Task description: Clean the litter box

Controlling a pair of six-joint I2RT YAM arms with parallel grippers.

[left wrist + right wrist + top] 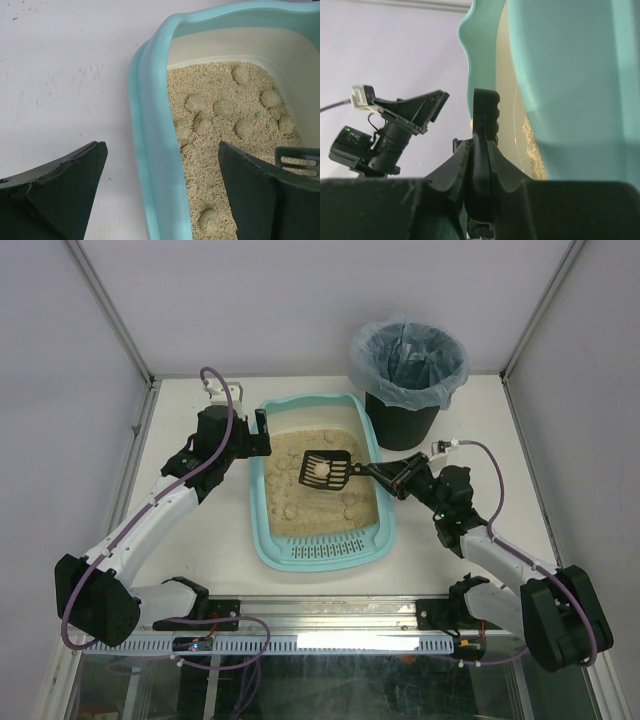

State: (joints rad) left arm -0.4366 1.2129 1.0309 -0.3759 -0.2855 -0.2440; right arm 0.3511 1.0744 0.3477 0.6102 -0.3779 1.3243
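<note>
Litter box: large light teal plastic tray [325,551] with a raised rim, mid-table [215,545], slotted strip at the near end, beige litter inside.
Clumps: several round grey-beige lumps [223,108] lying on the litter.
Left pincer [262,432]: fingers apart, straddling the tray's far-left rim, one outside over the table and one inside.
Right pincer [388,478]: clamped on the scoop handle.
Scoop: small black slotted plastic scoop [325,469] above the litter, carrying a pale clump.
Bin: round black bin [408,370] with a bluish bag liner, just beside the tray's far-right corner.

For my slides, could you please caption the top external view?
Right tool holds the scoop, carrying a clump, above the litter box.
</note>
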